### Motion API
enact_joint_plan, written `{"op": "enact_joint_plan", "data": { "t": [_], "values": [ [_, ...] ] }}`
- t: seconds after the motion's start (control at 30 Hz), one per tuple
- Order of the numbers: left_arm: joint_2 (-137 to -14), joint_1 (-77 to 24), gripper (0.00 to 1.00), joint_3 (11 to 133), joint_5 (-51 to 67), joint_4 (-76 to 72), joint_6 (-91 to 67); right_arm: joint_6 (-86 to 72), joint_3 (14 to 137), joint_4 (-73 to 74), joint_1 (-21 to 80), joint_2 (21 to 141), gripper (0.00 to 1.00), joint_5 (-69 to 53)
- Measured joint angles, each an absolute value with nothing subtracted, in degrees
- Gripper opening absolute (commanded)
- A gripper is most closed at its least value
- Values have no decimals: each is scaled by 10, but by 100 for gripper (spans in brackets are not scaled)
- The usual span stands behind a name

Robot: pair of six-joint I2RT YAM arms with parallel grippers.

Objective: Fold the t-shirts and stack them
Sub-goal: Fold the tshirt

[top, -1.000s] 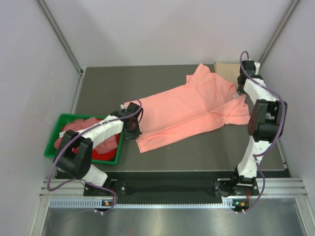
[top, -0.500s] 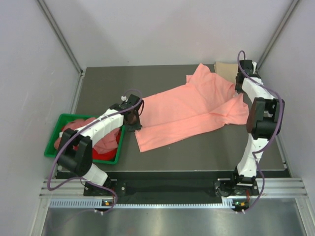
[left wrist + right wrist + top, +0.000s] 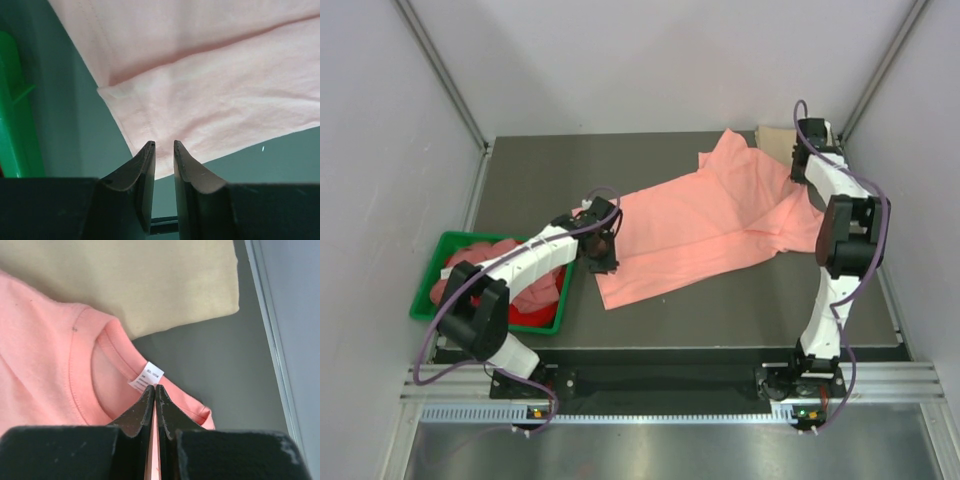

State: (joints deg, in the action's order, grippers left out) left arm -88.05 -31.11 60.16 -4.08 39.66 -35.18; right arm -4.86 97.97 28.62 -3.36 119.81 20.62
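A salmon-pink t-shirt (image 3: 710, 220) lies spread across the table, hem at the left, collar at the back right. My left gripper (image 3: 603, 250) hovers over the hem's corner; in the left wrist view the gripper (image 3: 163, 145) has its jaws a narrow gap apart, with nothing between them and the shirt (image 3: 225, 90) beyond the tips. My right gripper (image 3: 800, 165) is shut on the shirt's collar (image 3: 45, 365) just below the white label (image 3: 146, 376). A folded tan-beige t-shirt (image 3: 775, 138) lies at the back right corner, also in the right wrist view (image 3: 125, 280).
A green plastic bin (image 3: 470, 237) stands at the left front, holding pink (image 3: 480, 262) and red (image 3: 535, 310) shirts; its wall shows in the left wrist view (image 3: 12, 110). Grey walls enclose the table on three sides; a metal rail runs along the right edge.
My right gripper has moved back and left, drawing the collar toward the tan shirt. My left gripper has shifted right onto the shirt's left edge.
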Motion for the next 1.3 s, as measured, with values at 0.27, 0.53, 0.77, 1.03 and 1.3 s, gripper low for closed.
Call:
{"op": "enact_joint_plan", "data": {
  "t": [0.27, 0.53, 0.77, 1.03, 1.3],
  "values": [
    [-891, -327, 25, 542, -52, 380, -361, -4, 988, 266, -12, 1216, 1, 204],
    [-894, -327, 25, 511, -70, 382, -376, 36, 991, 251, 6, 1231, 3, 205],
    [-878, -345, 27, 524, -79, 404, -373, 63, 1007, 242, 39, 1234, 23, 216],
    [-815, -402, 32, 573, -64, 402, -349, 26, 1011, 277, 56, 1194, 37, 227],
    [-841, -406, 26, 551, -24, 356, -338, -138, 907, 351, 13, 1045, 40, 162]
  ]
}}
